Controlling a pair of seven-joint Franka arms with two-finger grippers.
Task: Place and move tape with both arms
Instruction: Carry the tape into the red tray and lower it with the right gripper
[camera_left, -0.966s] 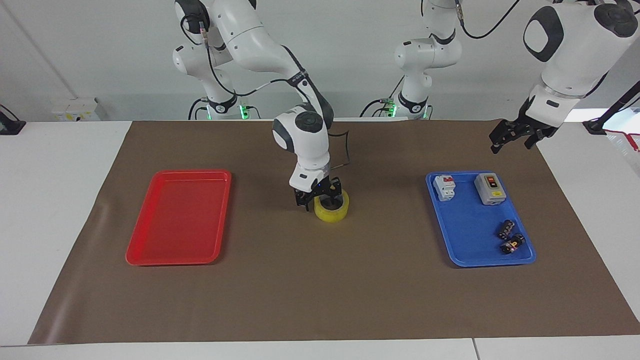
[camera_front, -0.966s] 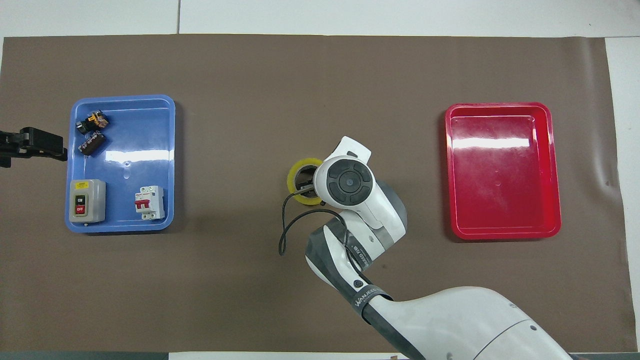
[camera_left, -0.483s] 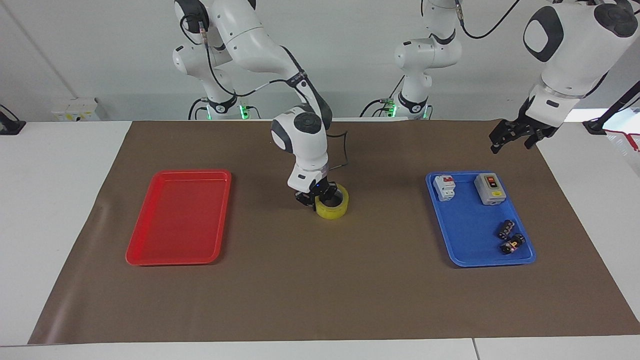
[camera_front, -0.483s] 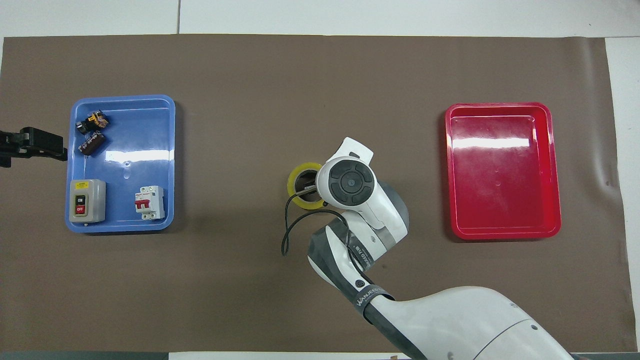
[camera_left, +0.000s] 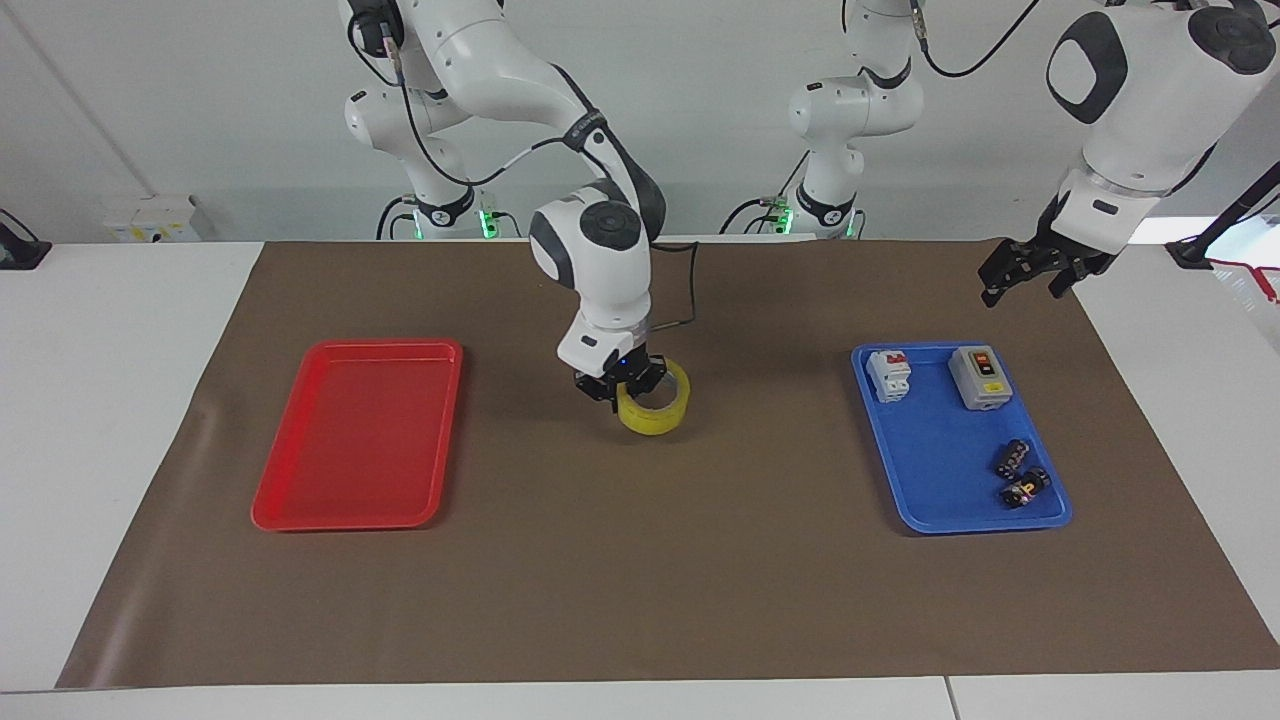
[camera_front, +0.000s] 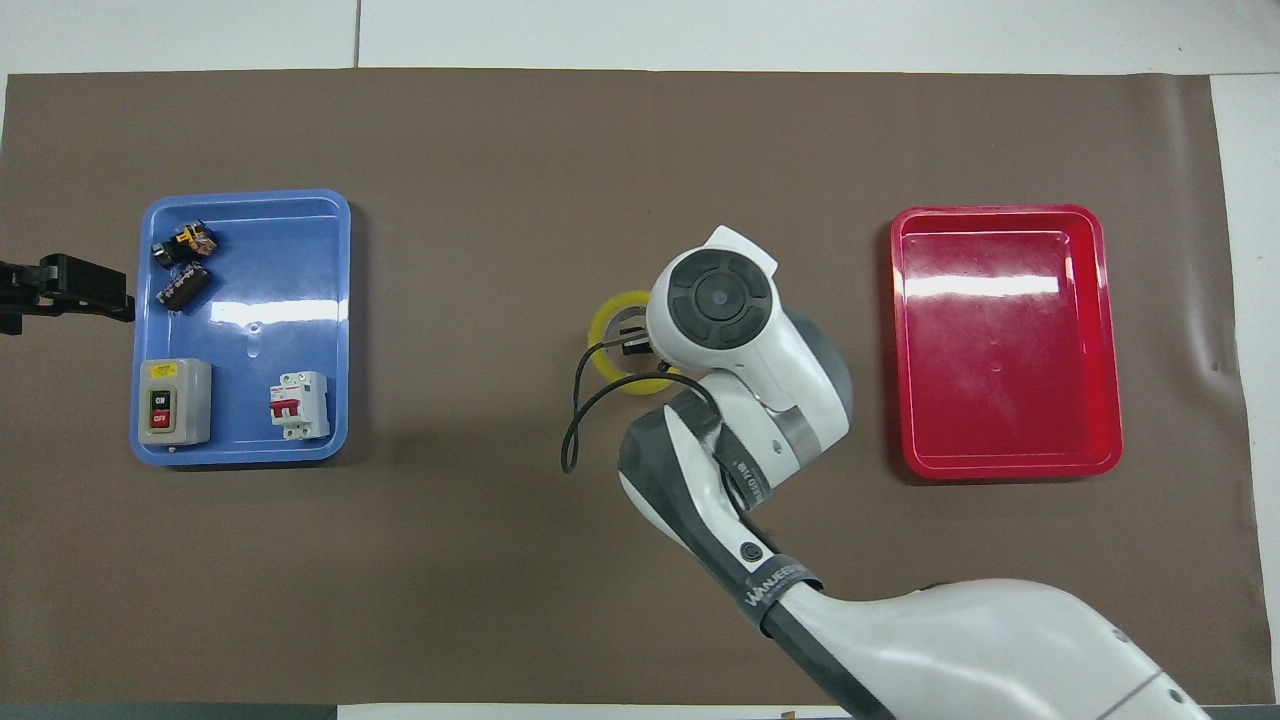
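The right tool is closing its fingers on the wall of the tape, one finger inside the white core and one outside the yellow roll. The tape is hanging tilted from this grip, a little above the brown mat in the middle of the tabletop, between the red tray and the blue tray. In the overhead view the wrist of the right arm is covering a part of the roll.

The left tool is waiting in the air over the edge of the mat at the left arm's end, near the blue tray, and it is holding nothing; its fingers are looking spread apart. In the blue tray a grey switch box, a white breaker and two small dark parts are lying.

As I judge it, the step in hand is the moving of the tape by the right arm, and the red tray is probably the goal. The next move is asking for a steady carry toward the right arm's end of the tabletop, because the grip is on one wall only and the roll may swing or slip. Then the tool must go low over the tray floor before opening.
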